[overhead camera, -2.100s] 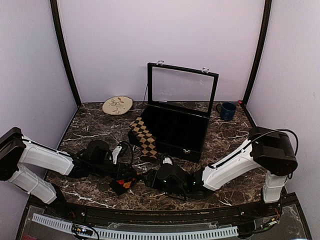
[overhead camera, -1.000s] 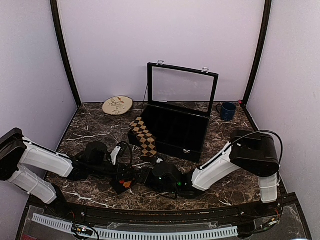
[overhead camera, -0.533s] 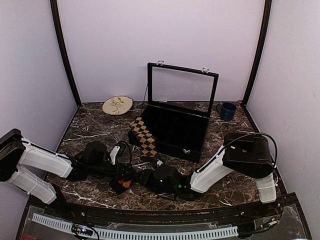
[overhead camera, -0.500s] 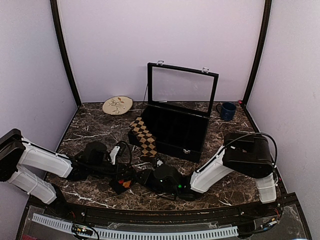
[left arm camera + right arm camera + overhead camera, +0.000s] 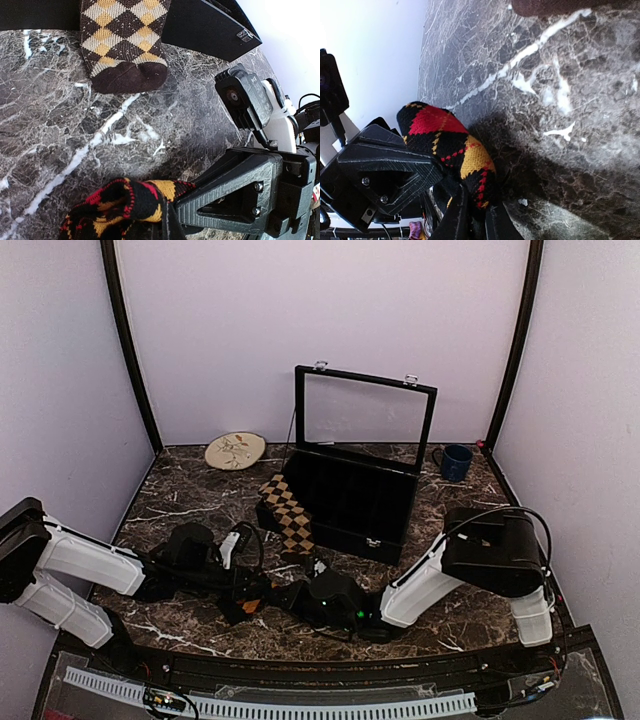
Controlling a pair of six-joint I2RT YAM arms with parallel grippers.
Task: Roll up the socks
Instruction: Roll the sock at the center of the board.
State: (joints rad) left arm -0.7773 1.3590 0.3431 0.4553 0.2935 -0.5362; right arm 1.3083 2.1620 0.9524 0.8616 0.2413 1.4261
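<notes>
The red, orange and black sock [image 5: 250, 607] lies bunched near the table's front edge, between my two grippers. My left gripper [image 5: 238, 597] comes in from the left, shut on its left side; in the left wrist view the sock [image 5: 117, 207] bulges at the fingertips of that gripper [image 5: 167, 222]. From the right, my right gripper [image 5: 282, 598] pinches the sock's other end [image 5: 447, 142], its two fingers [image 5: 455, 217] shut on the fabric. The tan-brown and black sock [image 5: 288, 515] lies flat against the case's front left corner.
A black case [image 5: 352, 502] stands open behind the grippers, its glass lid [image 5: 365, 410] upright. A patterned plate [image 5: 235, 450] sits at the back left and a blue mug [image 5: 455, 462] at the back right. The marble table [image 5: 180, 500] ends at a front rail.
My right gripper has slid left to the red sock and closed on it. The left gripper has kept its hold and barely moved.
</notes>
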